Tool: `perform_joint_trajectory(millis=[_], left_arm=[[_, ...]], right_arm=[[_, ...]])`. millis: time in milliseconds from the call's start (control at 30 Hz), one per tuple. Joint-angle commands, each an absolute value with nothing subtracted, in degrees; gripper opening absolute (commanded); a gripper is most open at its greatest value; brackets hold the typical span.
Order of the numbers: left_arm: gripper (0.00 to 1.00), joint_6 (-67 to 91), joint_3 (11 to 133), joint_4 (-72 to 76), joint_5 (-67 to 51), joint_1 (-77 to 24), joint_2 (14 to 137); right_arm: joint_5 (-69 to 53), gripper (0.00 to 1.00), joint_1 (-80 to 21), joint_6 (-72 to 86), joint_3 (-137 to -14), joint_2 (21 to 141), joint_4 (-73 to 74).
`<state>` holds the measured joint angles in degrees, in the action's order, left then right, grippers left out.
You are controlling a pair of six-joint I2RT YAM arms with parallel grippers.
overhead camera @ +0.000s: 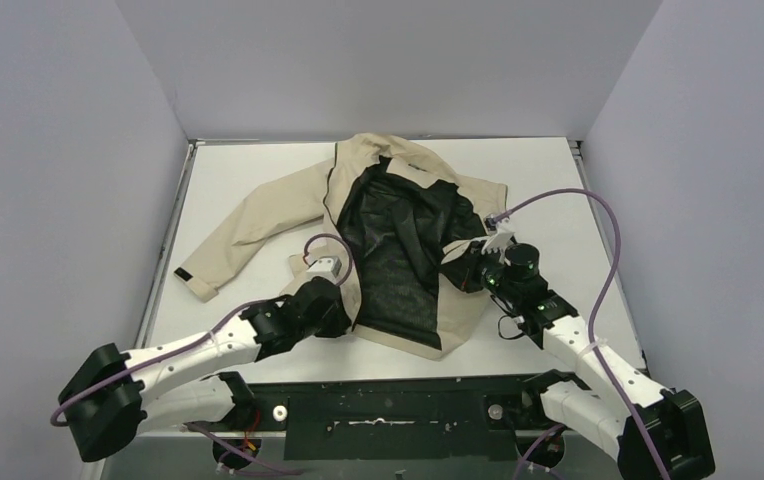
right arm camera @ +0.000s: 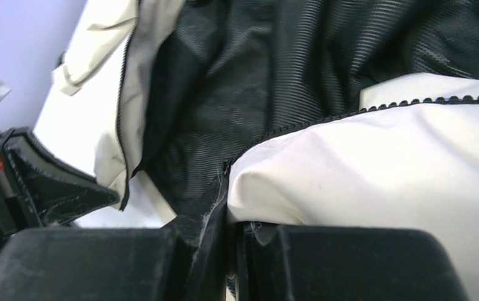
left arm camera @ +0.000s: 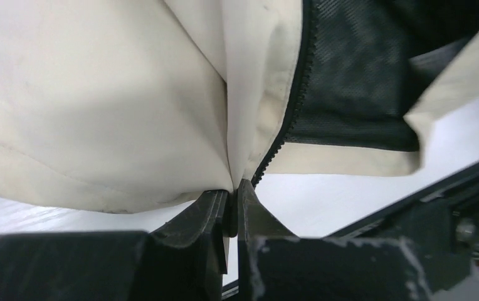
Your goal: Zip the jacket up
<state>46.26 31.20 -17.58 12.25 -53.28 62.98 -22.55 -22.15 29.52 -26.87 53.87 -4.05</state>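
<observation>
Top external: we note the jacket (overhead camera: pixel 278 215) lying open. Left tool (left arm camera: pixel 233 189) and right tool (right arm camera: pixel 227 216) each clench one zipper edge (left arm camera: pixel 289 119), well apart.

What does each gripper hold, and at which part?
Both hold the jacket. The left gripper pinches one front edge beside the zipper teeth; the right gripper pinches the other front edge.

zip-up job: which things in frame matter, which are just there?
Job: jacket, zipper, left gripper, right gripper (both shut on the jacket).
Just there: table, purple cable, grey walls.
</observation>
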Motion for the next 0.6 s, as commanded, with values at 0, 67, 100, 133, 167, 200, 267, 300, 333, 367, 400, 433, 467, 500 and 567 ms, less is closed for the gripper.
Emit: perform_joint_trajectory(millis=[0, 67, 100, 133, 167, 200, 267, 300, 333, 367, 400, 433, 467, 500, 567], left_arm=[[0.00, 46.3, 29.6, -6.8, 9.7, -53.5, 55.4], [0.00, 46.0, 29.6, -5.1, 9.5, -53.4, 52.9], [0.00, 45.9, 29.7, -4.2, 9.3, -53.4, 51.7], [0.00, 45.8, 29.8, -3.0, 9.1, -53.4, 50.8], [0.00, 45.9, 29.6, -1.6, 8.9, -53.4, 49.9], [0.00, 45.9, 29.3, 0.4, 8.5, -53.4, 49.0], [0.00, 45.9, 28.2, 5.3, 7.7, -53.3, 47.2], [0.00, 46.1, 27.7, 7.4, 7.4, -53.3, 46.4], [0.00, 46.3, 27.0, 9.9, 7.1, -53.3, 45.7], [0.00, 46.3, 26.4, 12.5, 6.8, -53.3, 44.9], [0.00, 46.4, 25.7, 15.1, 6.3, -53.3, 44.2], [0.00, 46.5, 24.6, 18.3, 5.6, -53.3, 43.6], [0.00, 46.4, 23.6, 21.7, 4.7, -53.3, 42.9], [0.00, 46.4, 22.6, 24.8, 4.0, -53.3, 42.2], [0.00, 45.7, 21.3, 29.2, 3.0, -53.3, 41.2]], right_arm=[[-32.8, 0.00, -23.2, 31.4, -24.9, 51.6, -17.9], [-36.3, 0.00, -23.5, 32.1, -23.9, 51.4, -22.1], [-38.0, 0.00, -23.5, 32.6, -23.4, 51.3, -24.3], [-39.8, 0.00, -23.6, 33.1, -22.8, 51.2, -26.8], [-42.2, 0.00, -23.7, 33.9, -22.1, 51.2, -29.2], [-44.3, 0.00, -23.8, 34.6, -21.6, 51.3, -32.2], [-48.0, 0.00, -24.3, 36.4, -20.7, 51.5, -38.1], [-49.6, 0.00, -24.8, 37.2, -20.3, 51.8, -41.0], [-51.3, 0.00, -25.4, 37.9, -20.2, 52.1, -43.6], [-52.7, 0.00, -26.2, 38.5, -20.2, 52.6, -46.0], [-54.0, 0.00, -27.2, 38.7, -20.5, 53.3, -48.0], [-55.0, 0.00, -28.3, 38.7, -20.9, 53.9, -49.4], [-55.6, 0.00, -29.7, 38.4, -21.6, 54.6, -50.0], [-55.9, 0.00, -31.0, 37.8, -22.1, 55.0, -50.4], [-56.2, 0.00, -33.2, 36.1, -23.5, 55.8, -50.1]])
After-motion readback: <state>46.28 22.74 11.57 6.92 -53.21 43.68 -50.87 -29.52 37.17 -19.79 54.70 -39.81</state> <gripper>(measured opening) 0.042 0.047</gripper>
